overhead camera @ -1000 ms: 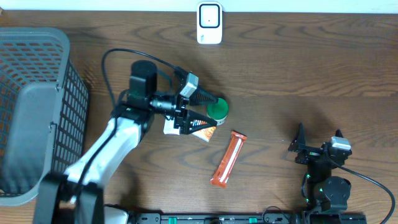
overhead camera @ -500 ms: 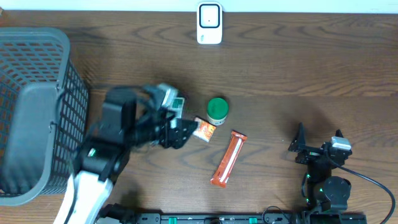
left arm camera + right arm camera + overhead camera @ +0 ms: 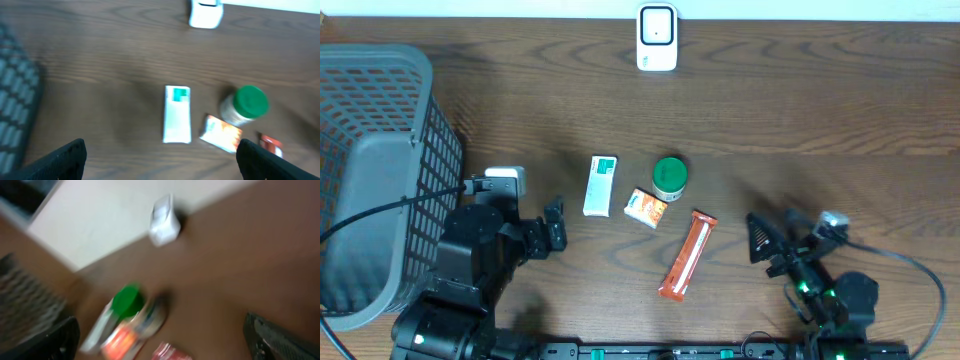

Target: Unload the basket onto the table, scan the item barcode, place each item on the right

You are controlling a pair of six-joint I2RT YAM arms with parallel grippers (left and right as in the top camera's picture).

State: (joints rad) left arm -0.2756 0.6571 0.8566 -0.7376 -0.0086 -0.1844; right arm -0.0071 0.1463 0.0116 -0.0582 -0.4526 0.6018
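Left fingers (image 3: pixel 554 226) stood wide and empty at the near left of the tabletop (image 3: pixel 840 130), beside the basket (image 3: pixel 380 150). Right fingers (image 3: pixel 765 242) were wide too, holding nothing, at the near right. Between them lay the red bar (image 3: pixel 687 254). Beyond it I noted the orange packet (image 3: pixel 646 208), the white box (image 3: pixel 601 186) lying flat with its teal end away, and the green-lidded jar (image 3: pixel 669 176). The scanner (image 3: pixel 657 37) sat at the far edge, well apart from all.

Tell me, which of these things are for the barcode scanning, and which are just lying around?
For the job: scanner; items that could be scanned: box, packet, jar, bar.
Probably just there: basket, table.
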